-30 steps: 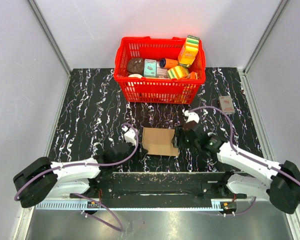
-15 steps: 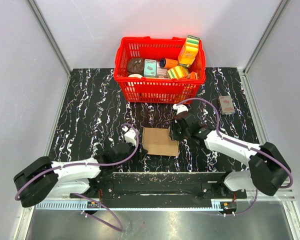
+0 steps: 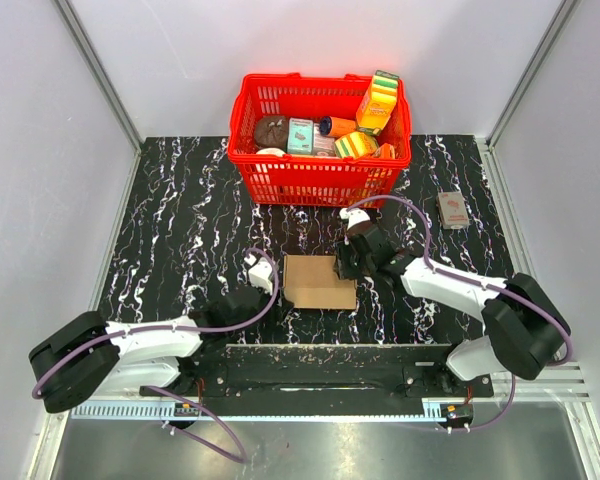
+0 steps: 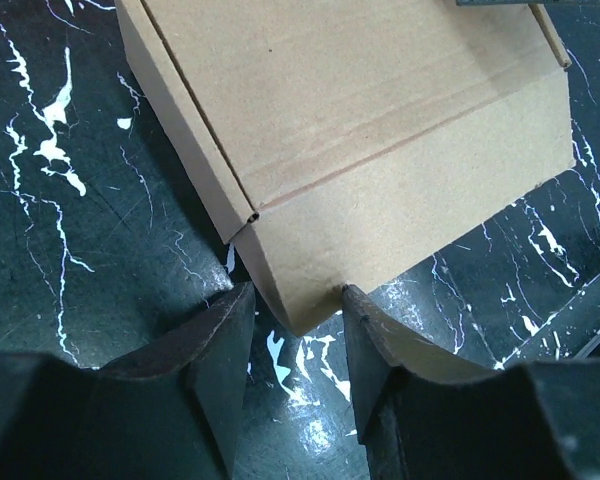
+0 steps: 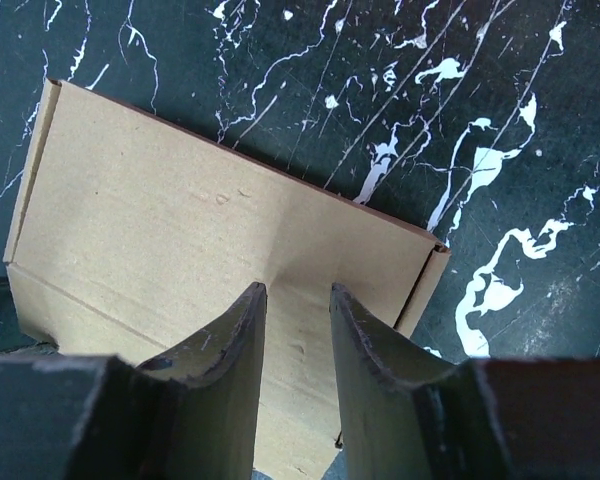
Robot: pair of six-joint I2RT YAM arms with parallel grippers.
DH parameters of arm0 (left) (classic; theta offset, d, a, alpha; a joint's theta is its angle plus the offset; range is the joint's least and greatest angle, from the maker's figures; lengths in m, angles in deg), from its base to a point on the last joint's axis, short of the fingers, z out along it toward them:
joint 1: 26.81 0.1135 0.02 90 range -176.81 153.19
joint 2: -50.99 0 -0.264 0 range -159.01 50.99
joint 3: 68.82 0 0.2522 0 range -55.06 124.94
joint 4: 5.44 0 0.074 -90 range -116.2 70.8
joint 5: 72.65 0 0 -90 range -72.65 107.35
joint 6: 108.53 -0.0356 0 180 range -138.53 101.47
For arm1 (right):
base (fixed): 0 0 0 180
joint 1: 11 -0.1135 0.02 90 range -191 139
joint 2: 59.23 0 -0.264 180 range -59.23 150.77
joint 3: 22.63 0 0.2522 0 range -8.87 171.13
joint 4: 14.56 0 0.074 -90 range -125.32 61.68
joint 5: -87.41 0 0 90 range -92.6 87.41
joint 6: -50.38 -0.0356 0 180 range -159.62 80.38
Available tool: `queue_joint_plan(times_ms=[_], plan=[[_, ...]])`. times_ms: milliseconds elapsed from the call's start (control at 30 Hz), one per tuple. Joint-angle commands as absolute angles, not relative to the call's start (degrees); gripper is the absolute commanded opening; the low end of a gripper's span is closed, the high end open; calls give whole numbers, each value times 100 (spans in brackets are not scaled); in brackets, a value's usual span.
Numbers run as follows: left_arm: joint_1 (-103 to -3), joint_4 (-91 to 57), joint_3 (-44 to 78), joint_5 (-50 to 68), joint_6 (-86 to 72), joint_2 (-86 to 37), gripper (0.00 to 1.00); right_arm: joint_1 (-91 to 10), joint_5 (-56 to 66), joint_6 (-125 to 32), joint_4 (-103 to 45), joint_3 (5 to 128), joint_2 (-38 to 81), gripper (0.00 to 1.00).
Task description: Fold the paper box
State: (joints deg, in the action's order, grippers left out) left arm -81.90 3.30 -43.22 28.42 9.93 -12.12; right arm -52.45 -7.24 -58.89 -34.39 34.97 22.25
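The paper box (image 3: 318, 281) is plain brown cardboard and lies flat and closed on the black marbled table, between the two arms. My left gripper (image 3: 280, 296) is at its near left corner. In the left wrist view a rounded corner of the box's front flap (image 4: 302, 300) pokes between the open fingers. The right fingertip (image 4: 352, 300) touches the flap's edge. My right gripper (image 3: 344, 263) hangs over the box's right end. In the right wrist view its fingers (image 5: 250, 305) stand a little apart over the lid (image 5: 160, 240), with nothing pinched between them.
A red basket (image 3: 310, 186) full of colourful packages stands just behind the box. A small grey-brown packet (image 3: 452, 209) lies at the table's right edge. Grey walls close in the left and right sides.
My right arm swung in from the box's right side onto its far right end, and its jaws narrowed. The left arm has barely moved.
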Motion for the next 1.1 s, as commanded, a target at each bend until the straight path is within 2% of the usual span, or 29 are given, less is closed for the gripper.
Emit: queue_joint_plan(times_ms=[0, 700, 867, 1067], plan=[[-8218, 673, -4372, 3035, 915, -1291, 44, -5178, -541, -5816, -3219, 3675, 2356, 38], [-8218, 612, -4153, 3651, 775, -1889, 38, -5046, -339, -5808, -3228, 3710, 2480, 39], [-8244, 68, -4187, 3213, 836, -1362, 38, -5046, -277, -5781, -3307, 3728, 2296, 39], [-8315, -899, -4196, 2554, 1108, -150, 40, -5037, -286, -5711, -3474, 3789, 2181, 40]])
